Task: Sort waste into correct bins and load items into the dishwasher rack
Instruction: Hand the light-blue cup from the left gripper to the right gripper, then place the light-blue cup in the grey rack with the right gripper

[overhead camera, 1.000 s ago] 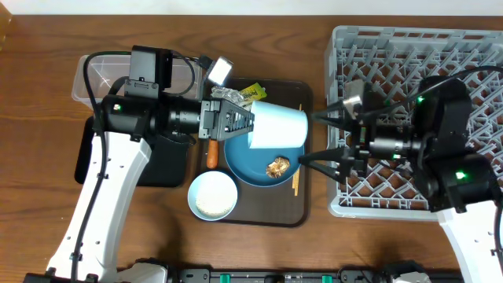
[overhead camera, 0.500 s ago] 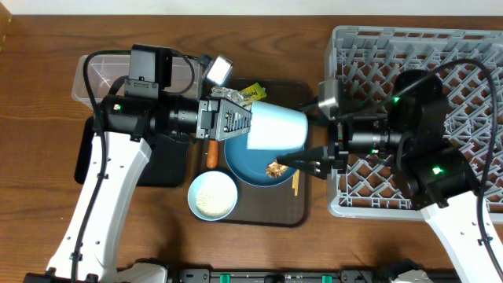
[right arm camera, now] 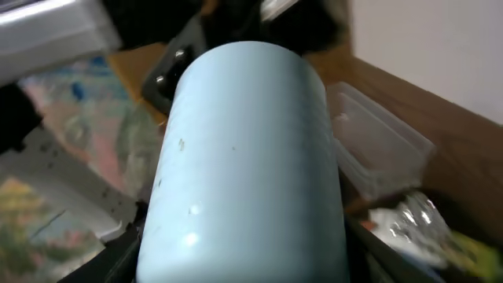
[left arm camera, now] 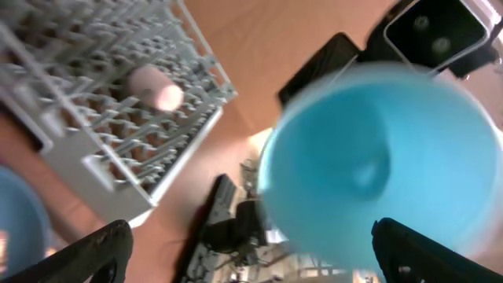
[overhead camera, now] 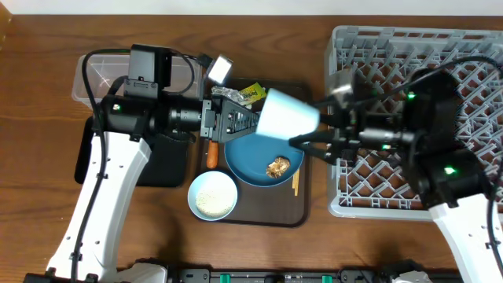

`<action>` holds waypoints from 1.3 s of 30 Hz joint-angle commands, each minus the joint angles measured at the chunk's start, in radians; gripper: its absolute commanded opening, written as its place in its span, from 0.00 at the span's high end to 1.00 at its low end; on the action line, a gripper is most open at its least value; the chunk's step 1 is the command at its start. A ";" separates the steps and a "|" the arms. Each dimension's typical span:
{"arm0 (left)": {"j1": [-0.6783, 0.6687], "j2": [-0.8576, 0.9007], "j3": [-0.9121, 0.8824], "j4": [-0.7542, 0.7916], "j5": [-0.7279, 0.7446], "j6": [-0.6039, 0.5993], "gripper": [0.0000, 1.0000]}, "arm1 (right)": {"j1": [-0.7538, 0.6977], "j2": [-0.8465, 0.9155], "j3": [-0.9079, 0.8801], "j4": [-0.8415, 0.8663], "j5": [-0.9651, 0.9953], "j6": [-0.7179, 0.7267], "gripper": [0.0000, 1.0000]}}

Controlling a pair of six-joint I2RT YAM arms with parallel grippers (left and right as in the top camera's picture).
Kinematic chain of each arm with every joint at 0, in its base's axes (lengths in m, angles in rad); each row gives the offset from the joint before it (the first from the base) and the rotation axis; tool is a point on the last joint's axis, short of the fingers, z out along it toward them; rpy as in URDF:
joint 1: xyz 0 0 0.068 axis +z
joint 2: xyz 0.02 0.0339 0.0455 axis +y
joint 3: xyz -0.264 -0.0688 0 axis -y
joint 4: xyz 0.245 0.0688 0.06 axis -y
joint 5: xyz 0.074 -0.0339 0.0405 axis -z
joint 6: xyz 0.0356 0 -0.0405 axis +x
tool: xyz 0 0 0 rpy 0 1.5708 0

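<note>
Reaching left from the dishwasher rack (overhead camera: 471,47), my right gripper (overhead camera: 306,124) clasps the tilted small light-blue cup (overhead camera: 287,114) above the large dark-blue round plate (overhead camera: 250,159), my left gripper (overhead camera: 240,122) beside it spread wide.

Brown serving tray (overhead camera: 266,207) lies on the wooden table (overhead camera: 39,157)

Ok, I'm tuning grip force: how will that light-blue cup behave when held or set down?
The light-blue cup looks rigid and smooth-walled, so it may slip in the right gripper. Its round side suggests it would roll if laid down. Hollow and small, it is probably light.
</note>
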 commanded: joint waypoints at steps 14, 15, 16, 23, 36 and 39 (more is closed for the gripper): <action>0.058 0.001 0.006 -0.004 -0.058 0.002 0.02 | -0.652 -0.069 0.014 -0.573 0.995 0.277 0.57; 0.058 0.001 0.006 -0.004 -0.062 0.002 0.02 | -0.679 -0.064 0.014 -0.579 1.059 0.298 0.57; 0.058 0.001 0.006 -0.004 -0.063 0.003 0.02 | -0.703 -0.059 0.014 -0.583 1.115 0.317 0.57; 0.058 0.001 0.005 -0.005 -0.063 0.003 0.02 | -0.826 0.017 0.014 -0.589 1.208 0.396 0.60; 0.058 0.001 -0.009 -0.026 -0.089 0.003 0.02 | -0.871 0.243 0.014 -0.595 1.135 0.403 0.60; 0.058 0.001 -0.009 -0.026 -0.089 0.003 0.02 | -0.872 0.278 0.014 -0.619 1.125 0.404 0.39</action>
